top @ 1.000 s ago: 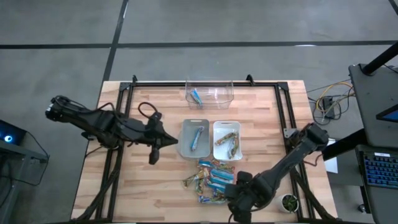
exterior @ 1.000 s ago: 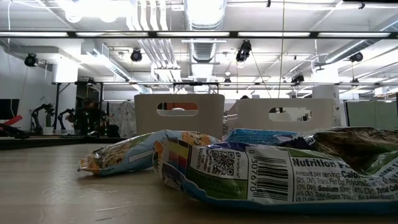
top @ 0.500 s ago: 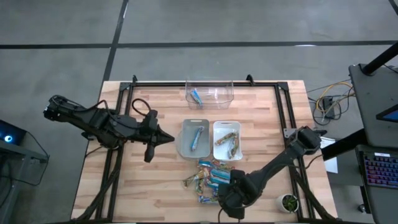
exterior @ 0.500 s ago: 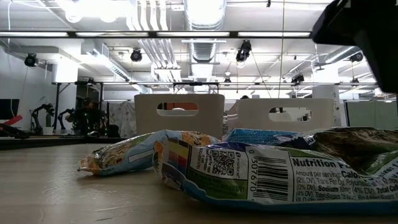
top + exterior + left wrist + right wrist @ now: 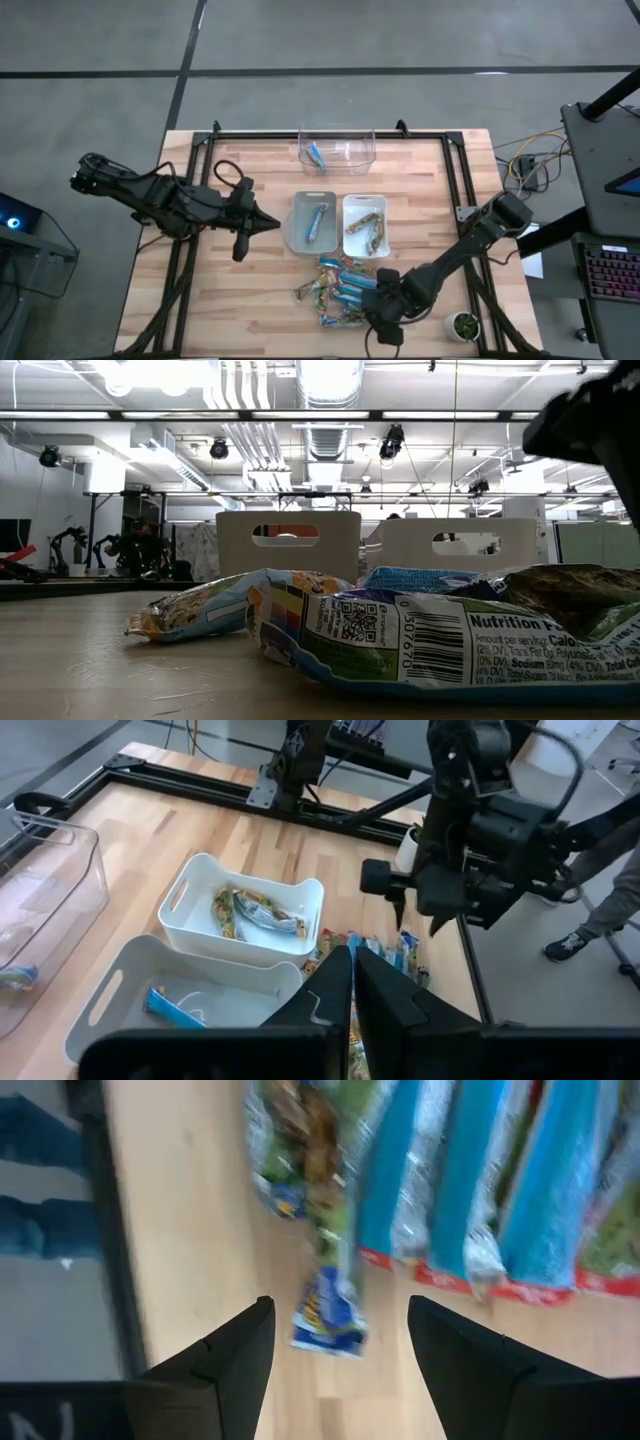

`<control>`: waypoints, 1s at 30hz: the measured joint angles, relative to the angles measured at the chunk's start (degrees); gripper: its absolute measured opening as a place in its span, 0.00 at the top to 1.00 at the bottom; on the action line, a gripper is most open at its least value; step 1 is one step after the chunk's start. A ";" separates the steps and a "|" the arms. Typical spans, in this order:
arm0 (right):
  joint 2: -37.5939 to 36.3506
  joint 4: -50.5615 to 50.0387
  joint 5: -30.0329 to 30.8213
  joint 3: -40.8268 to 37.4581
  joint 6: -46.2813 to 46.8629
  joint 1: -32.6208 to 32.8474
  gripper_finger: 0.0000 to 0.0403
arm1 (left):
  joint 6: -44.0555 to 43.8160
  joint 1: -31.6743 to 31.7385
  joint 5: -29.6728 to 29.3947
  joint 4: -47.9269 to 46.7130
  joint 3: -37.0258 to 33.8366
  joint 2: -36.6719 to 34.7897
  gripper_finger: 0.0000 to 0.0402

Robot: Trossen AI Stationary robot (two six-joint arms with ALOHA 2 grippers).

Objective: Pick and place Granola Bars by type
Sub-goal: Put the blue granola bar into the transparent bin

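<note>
Several granola bars [image 5: 340,285] lie in a loose pile near the table's front edge, some bright blue [image 5: 470,1180], some greenish-gold with brown [image 5: 310,1160]. My right gripper [image 5: 340,1350] hangs open over the pile's near right side, pointing steeply down. Between and below its fingers lies the blue-printed end of one bar [image 5: 328,1315]. My left gripper [image 5: 262,222] is shut and holds nothing; it hovers left of the grey bin [image 5: 296,236]. The right gripper [image 5: 418,915] also shows in the left wrist view, above the pile.
The grey bin holds a blue bar [image 5: 316,220]. Beside it the white bin [image 5: 347,236] holds greenish-gold bars [image 5: 366,226]. A clear bin [image 5: 337,140] at the far edge holds one blue bar [image 5: 315,155]. A black frame [image 5: 455,190] runs round the table.
My right gripper has sunk toward the pile of bars at its near right side and has come into the low view at the upper right. It has stayed open. The bars have not moved.
</note>
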 joint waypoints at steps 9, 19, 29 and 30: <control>-1.11 2.86 -0.04 -2.56 -2.10 0.04 0.46 | -0.88 0.00 -0.01 0.12 0.01 0.00 1.00; 0.59 7.29 0.02 -3.70 -1.57 0.78 0.46 | -3.10 0.00 -0.01 -0.42 -0.01 0.00 1.00; 1.40 9.18 1.36 -4.06 -0.42 0.90 0.46 | -2.84 0.00 -0.01 -1.22 -0.03 0.00 1.00; 1.40 9.53 1.38 -4.15 -0.37 0.90 0.46 | -2.84 0.00 -0.01 -1.25 -0.03 0.01 1.00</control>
